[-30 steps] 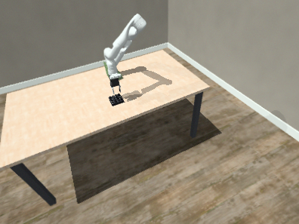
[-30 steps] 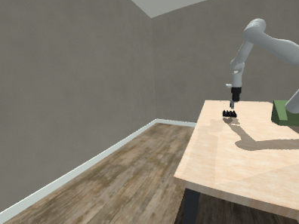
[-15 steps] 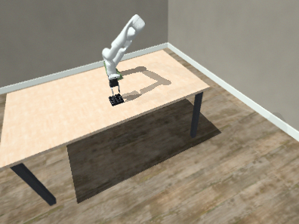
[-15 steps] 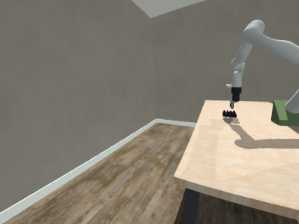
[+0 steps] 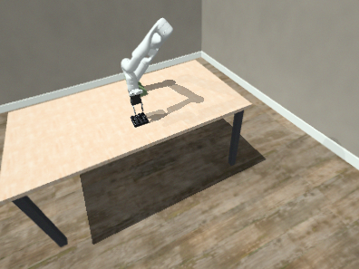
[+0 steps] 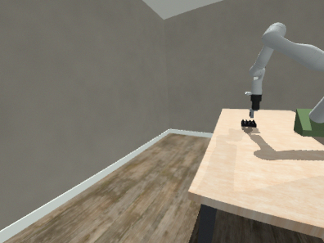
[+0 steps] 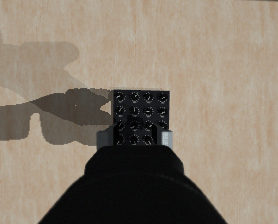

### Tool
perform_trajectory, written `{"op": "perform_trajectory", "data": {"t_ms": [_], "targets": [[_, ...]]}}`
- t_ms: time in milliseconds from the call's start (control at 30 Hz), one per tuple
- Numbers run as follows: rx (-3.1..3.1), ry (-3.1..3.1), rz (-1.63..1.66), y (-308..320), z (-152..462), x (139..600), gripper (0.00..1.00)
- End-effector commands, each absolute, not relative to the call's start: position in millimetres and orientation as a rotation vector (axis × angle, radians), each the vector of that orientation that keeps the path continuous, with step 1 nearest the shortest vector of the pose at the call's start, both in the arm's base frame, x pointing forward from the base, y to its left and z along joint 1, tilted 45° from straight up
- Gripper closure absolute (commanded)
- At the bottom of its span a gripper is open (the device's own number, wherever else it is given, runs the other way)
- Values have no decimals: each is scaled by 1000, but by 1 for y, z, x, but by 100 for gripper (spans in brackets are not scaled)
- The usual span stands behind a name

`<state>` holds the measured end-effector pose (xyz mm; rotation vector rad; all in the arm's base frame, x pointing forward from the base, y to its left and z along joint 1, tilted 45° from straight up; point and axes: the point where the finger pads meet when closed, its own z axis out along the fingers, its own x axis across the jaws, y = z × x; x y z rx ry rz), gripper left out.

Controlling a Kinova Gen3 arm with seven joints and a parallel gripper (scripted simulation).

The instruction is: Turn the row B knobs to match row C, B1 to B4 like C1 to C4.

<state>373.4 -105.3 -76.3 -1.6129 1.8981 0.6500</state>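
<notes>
The black knob box [image 5: 140, 120] [image 6: 249, 124] [image 7: 141, 104] stands on the table, with four rows of four dark knobs with white lines on top. In the wrist view its lower edge is hidden by the gripper body, and the right finger covers the knob at the lower right. The lines are too small to read surely against their marks, and I cannot make out the socket. My gripper [image 5: 139, 110] [image 6: 251, 116] [image 7: 135, 130] is open and empty, pointing down above the box. Its fingers stand apart across the lower rows in the wrist view.
The wooden table [image 5: 59, 130] [image 6: 278, 183] carries the box and the arm. The green base [image 6: 303, 123] of the arm stands farther back on the table. The arm's shadow [image 5: 181, 91] [image 7: 65, 107] falls beside the box and partly over it.
</notes>
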Motion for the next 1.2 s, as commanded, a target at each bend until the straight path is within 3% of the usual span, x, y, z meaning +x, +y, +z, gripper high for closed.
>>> {"op": "perform_trajectory", "data": {"t_ms": [0, 1167], "targets": [[-1610, 1901, 650, -107, -77, 373, 0], [-1584, 1900, 667, -109, -82, 370, 0]]}}
